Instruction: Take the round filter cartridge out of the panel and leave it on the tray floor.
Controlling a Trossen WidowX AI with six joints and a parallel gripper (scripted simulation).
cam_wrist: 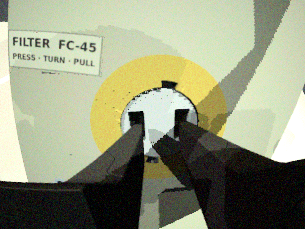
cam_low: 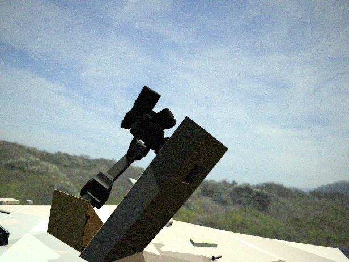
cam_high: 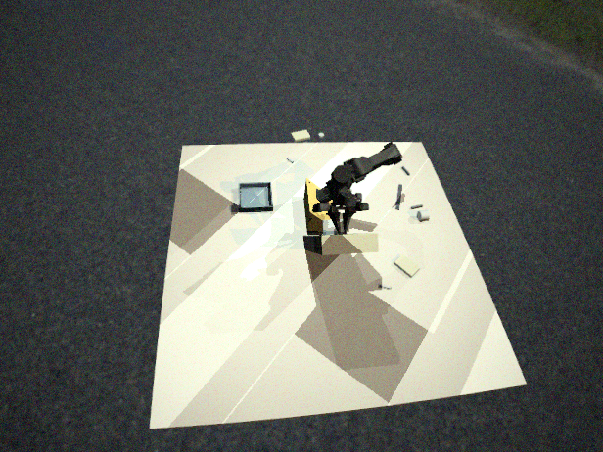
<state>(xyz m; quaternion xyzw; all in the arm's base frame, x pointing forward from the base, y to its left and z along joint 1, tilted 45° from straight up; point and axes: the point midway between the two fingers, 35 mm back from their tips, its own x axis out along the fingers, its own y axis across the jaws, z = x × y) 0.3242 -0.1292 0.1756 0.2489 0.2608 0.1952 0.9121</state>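
Fingertips met the cartridge slots.
The gripper (cam_wrist: 157, 121), partly closed and gripping nothing, seemingly entered the filter cartridge (cam_wrist: 159, 105); pressing squarely before turning seemed wise.

Pale cream mat (cam_high: 235, 342) crossed by hard shadow patches and bright streaks, lying on dark speckled ground (cam_high: 78, 98). Outdoors: blue sky (cam_low: 226, 56) with thin cloud, scrubby green hills (cam_low: 255, 204) (hazy on the horizon).
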